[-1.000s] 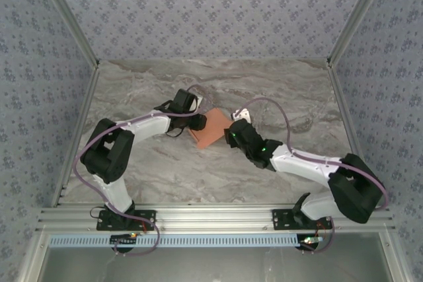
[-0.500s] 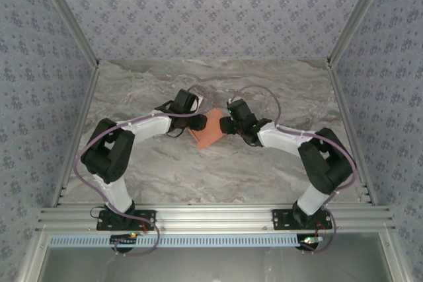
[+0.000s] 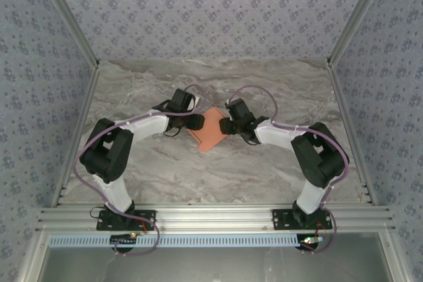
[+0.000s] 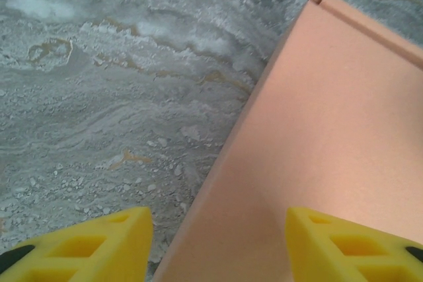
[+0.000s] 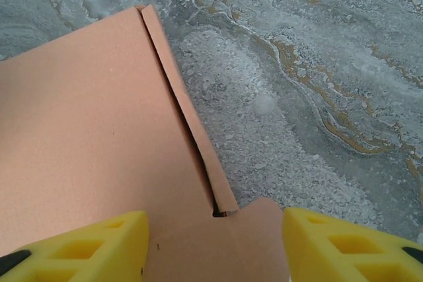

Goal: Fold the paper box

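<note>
Centrally, salmon-orange flat card paper box (image 3: 211, 131) lay on marbled table (image 3: 145, 163); left gripper (image 3: 197, 122), right gripper (image 3: 225, 125) flanked it, jaws apart.

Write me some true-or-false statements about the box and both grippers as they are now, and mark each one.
1. The paper box lies on the marble table between the two grippers. True.
2. The left gripper is clamped shut. False: its yellow fingers stand wide apart, with the box's edge running between them.
3. The box is blue. False: it is salmon-orange.
4. The right gripper has its fingers spread over the box, where a narrow flap runs along the edge. True.
</note>
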Robot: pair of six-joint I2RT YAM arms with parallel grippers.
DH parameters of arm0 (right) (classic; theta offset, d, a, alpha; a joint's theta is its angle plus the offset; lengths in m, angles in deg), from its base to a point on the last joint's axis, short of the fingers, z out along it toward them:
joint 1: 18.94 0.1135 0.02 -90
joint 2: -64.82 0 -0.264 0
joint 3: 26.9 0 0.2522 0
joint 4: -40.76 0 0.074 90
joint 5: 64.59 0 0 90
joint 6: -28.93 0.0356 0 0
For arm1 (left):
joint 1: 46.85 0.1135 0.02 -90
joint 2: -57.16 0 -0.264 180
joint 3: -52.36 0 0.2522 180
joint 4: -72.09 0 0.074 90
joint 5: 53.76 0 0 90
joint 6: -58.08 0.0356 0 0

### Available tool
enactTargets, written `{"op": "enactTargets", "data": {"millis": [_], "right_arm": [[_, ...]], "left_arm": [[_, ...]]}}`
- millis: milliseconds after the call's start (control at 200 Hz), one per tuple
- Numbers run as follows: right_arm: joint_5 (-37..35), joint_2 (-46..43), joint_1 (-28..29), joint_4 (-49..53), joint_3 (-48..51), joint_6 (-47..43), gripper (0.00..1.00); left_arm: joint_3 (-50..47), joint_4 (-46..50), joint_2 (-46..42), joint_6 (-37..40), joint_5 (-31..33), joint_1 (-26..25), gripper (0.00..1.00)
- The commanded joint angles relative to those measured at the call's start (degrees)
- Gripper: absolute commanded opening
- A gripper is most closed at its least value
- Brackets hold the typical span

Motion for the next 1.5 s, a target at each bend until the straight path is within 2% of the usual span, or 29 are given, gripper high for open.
{"op": "enactTargets", "data": {"millis": [0, 110, 230, 340, 490, 665, 824, 1004, 1179, 1494], "right_arm": [[1.3, -2.4, -0.3, 4.7, -2.3, -2.3, 0.57], [4.2, -8.0, -0.4, 7.3, -1.0, -0.6, 0.59], [9.6, -14.2, -0.8, 8.2, 4.7, 2.6, 0.6], [15.8, -19.2, -2.2, 5.4, 11.9, 7.9, 0.61], [20.3, -22.6, -3.4, 0.9, 18.8, 12.2, 0.61], [25.5, -19.7, -6.2, -4.6, 20.4, 14.3, 0.61], [32.3, -14.3, -9.3, -11.2, 20.0, 16.9, 0.6], [36.5, -8.9, -9.5, -16.8, 19.1, 19.1, 0.55], [38.5, -6.7, -9.6, -20.9, 19.8, 22.5, 0.53], [37.7, -7.7, -9.4, -20.8, 20.4, 22.8, 0.54]], "left_arm": [[0.9, 2.7, 1.8, 0.6, -1.9, 0.1, 0.55], [-0.8, 2.7, 0.7, -1.8, -2.4, -0.2, 0.55], [-4.1, 1.3, -2.0, -6.4, -4.6, -0.5, 0.56], [-7.5, -1.0, -5.0, -9.9, -8.5, -0.7, 0.56], [-11.5, -3.3, -7.9, -12.4, -13.9, -1.6, 0.57], [-11.3, -2.5, -8.5, -12.2, -9.1, -0.7, 0.57], [-10.2, -3.7, -7.8, -12.7, -9.6, 0.2, 0.58], [-9.9, -4.8, -5.1, -13.3, -11.2, 1.4, 0.57], [-10.9, -7.9, -5.6, -14.9, -14.8, 2.1, 0.58], [-10.2, -8.1, -6.7, -12.4, -14.7, 3.7, 0.67]]}}
